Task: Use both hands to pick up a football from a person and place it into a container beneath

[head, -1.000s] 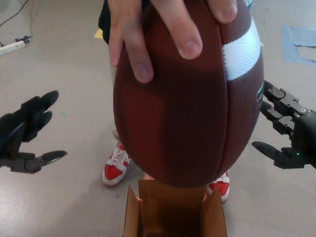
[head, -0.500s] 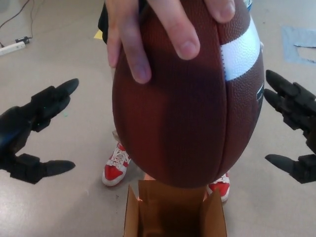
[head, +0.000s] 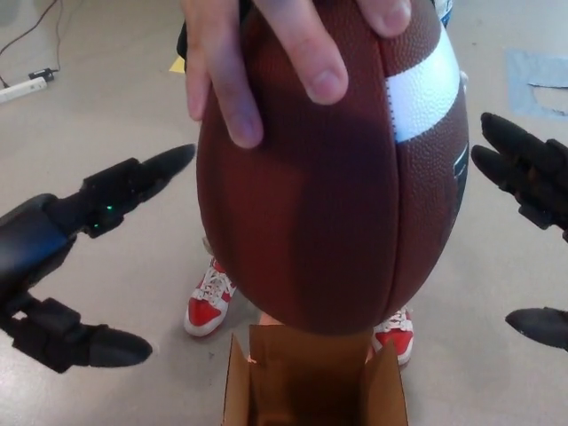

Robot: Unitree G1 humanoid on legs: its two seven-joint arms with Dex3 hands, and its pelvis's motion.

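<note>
Brown and white-striped, the football (head: 333,169) hangs from a person's hand (head: 266,53) above our cardboard box (head: 312,382), so with our left hand (head: 71,257) and right hand (head: 531,222) spread empty beside it, we must next close inward together.

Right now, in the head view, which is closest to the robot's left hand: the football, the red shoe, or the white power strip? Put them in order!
From the left hand:
1. Football, just right of its fingertips.
2. Red shoe, lower right on the floor.
3. White power strip, far up at the top left.
</note>
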